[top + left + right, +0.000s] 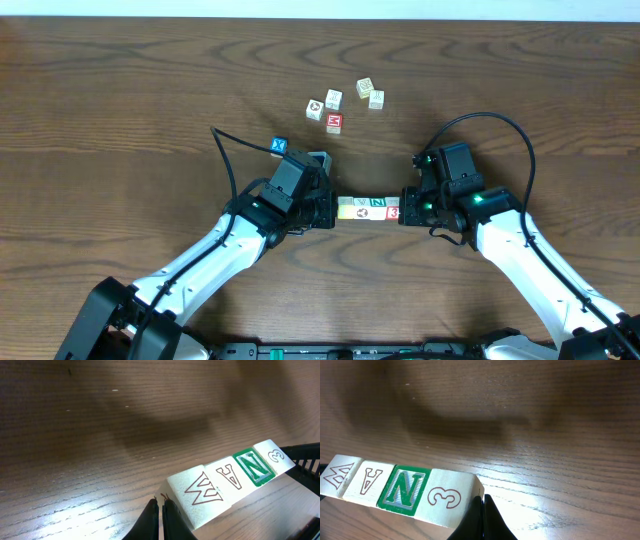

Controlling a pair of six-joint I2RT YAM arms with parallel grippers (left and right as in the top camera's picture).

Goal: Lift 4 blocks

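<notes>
Evidently a squeeze hold: the row of four blocks [368, 208] is bridged end to end between the arms. Left gripper [161, 506], jaws together, butts the W-marked end; right gripper [483, 504], jaws likewise together, butts the red 3 block [445, 497]. Closed tips act as pushers, and inward pressure makes the row rigid. A detached shadow [465, 422] on the table [120, 100] suggests the row hangs clear, though height is hard to judge. Blue cube [279, 146] lies apart.

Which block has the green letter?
On the table, find the row of four blocks between the left end effector and the right end effector. Yours is second from the right one, beside the 3 block. Only it has a green N.
</notes>
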